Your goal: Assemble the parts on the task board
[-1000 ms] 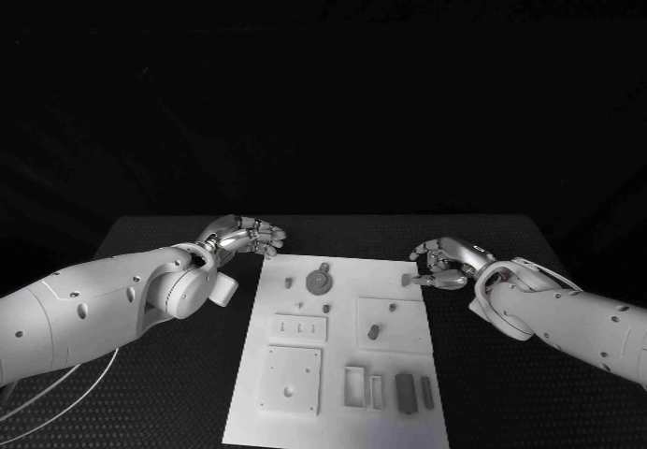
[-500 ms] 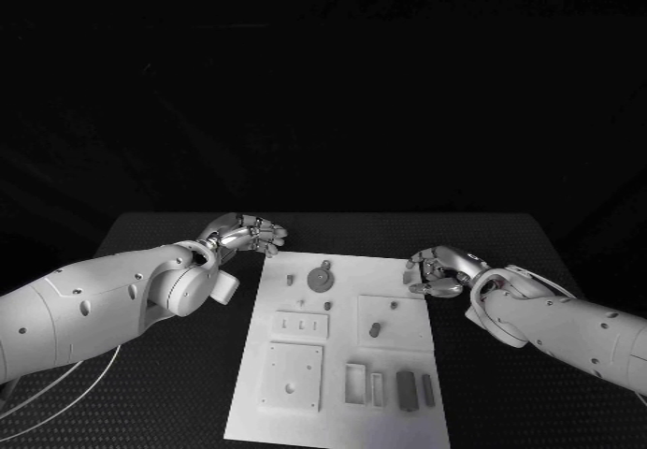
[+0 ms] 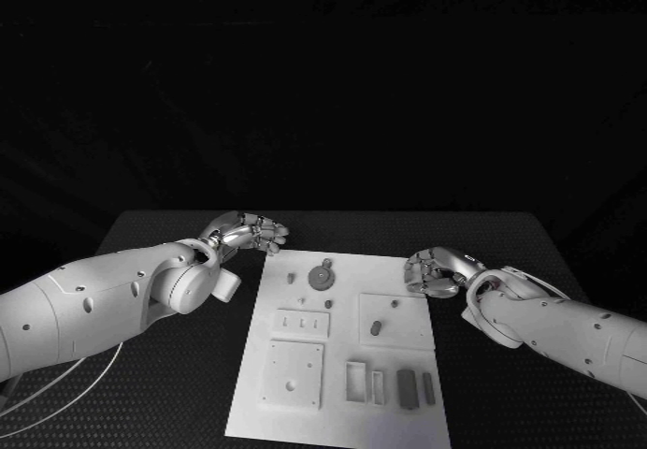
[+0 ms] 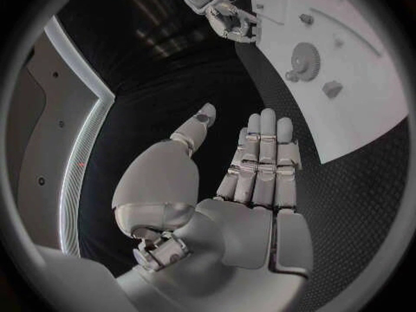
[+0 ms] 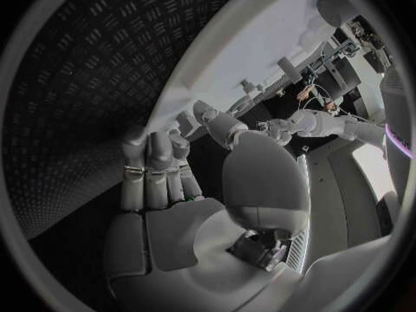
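The white task board lies in the middle of the black table. On its far end sit a round grey gear and a small part; both appear in the left wrist view, gear and small part. A short peg stands in a square plate. My left hand hovers off the board's far left corner, fingers straight and holding nothing. My right hand is over the board's right edge with fingers curled toward the thumb; whether they pinch anything is hidden.
Raised white plates and a slotted plate sit on the board's left half. Two dark blocks and open slots lie near its front right. Thin cables run over the table's front left corner.
My right hand has moved slightly to the left and down. The small grey part that lay on the board by its fingertips a second ago is now between its fingers and thumb. The left hand stayed put.
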Controlling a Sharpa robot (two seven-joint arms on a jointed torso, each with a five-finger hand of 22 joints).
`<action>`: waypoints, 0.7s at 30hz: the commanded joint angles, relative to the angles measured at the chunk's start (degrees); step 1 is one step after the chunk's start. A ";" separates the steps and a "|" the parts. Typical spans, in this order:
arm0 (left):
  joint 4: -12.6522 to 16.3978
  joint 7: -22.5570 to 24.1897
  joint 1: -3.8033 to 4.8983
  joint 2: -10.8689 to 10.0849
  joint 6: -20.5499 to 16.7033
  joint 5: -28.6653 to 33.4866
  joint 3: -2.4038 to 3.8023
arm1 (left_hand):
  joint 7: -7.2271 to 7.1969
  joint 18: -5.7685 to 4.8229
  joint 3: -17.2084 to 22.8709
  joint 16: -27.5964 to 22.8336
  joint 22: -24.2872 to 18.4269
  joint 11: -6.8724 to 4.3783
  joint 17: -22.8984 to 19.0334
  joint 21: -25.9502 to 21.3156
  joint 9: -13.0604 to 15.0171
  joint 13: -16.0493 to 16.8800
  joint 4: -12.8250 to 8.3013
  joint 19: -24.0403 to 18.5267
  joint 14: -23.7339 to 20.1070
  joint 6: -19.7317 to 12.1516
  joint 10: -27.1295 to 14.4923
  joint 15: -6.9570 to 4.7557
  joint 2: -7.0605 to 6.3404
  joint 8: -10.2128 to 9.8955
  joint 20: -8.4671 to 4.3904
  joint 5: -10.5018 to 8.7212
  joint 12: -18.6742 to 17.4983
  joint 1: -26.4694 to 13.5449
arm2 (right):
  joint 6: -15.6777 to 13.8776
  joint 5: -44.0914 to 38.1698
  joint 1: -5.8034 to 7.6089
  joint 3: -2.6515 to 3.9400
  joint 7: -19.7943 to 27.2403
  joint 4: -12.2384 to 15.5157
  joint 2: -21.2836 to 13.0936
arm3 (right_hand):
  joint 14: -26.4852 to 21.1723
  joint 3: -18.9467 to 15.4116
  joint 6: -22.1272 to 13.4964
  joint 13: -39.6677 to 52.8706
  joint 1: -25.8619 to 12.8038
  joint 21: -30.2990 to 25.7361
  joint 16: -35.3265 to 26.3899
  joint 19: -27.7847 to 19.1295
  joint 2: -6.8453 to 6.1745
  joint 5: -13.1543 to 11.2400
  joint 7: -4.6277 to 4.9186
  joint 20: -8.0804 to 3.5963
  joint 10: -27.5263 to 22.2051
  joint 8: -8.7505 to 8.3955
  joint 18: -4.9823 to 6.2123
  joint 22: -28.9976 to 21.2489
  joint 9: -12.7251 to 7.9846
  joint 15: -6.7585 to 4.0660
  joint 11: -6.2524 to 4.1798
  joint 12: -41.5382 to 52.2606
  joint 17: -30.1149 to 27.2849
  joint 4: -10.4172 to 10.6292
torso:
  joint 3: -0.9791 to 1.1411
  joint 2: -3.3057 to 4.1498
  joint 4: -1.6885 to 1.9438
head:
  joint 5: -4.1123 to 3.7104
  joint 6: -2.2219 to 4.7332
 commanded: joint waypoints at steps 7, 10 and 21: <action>0.03 0.70 0.01 0.08 0.94 -0.03 0.06 | 0.06 1.07 -0.23 -0.28 0.59 -0.06 0.09 -0.30 0.08 0.02 0.07 -0.28 0.05 -0.29 -0.44 0.00 0.11 -0.22 0.20 -0.11 -0.09 -0.20 | -0.54 -0.08 -0.10 -0.01 -0.58 -0.25 0.28 | 0.32 1.40 5.21 -0.26 -0.25 0.44 0.50 0.35 1.03 -0.43 -0.01 0.12 -1.51 1.07 3.62 0.97 0.36 -0.90 -0.49 0.34 0.01 0.49 | 0.02 0.02 -0.03 | -0.01 -0.08; 0.03 0.67 0.01 0.08 0.95 -0.03 0.06 | 0.06 1.07 -0.23 -0.28 0.59 -0.06 0.09 -0.30 0.08 0.03 0.08 -0.27 0.05 -0.28 -0.43 0.00 0.13 -0.22 0.20 -0.11 -0.09 -0.20 | -0.48 -0.08 -0.11 -0.01 -0.56 -0.29 0.46 | 0.51 1.72 6.43 -0.36 -0.44 0.64 0.59 0.52 1.48 -0.44 -0.43 0.06 -1.15 1.76 3.62 0.98 0.72 -1.25 -0.88 0.40 -0.02 0.63 | 0.03 -0.01 -0.02 | -0.04 -0.10; 0.05 0.57 0.01 0.02 1.00 -0.03 0.06 | 0.06 1.07 -0.21 -0.29 0.60 -0.06 0.11 -0.30 0.10 0.05 0.10 -0.27 0.06 -0.29 -0.44 0.00 0.18 -0.22 0.20 -0.11 -0.09 -0.22 | -0.27 -0.10 -0.20 -0.02 -0.69 -0.30 0.89 | 0.85 1.79 8.01 -0.58 -0.65 0.98 0.73 0.78 2.25 -0.46 -1.16 -0.06 -0.45 2.68 3.62 0.96 1.39 -1.91 -1.58 0.39 -0.05 0.03 | 0.03 0.01 0.01 | -0.05 -0.23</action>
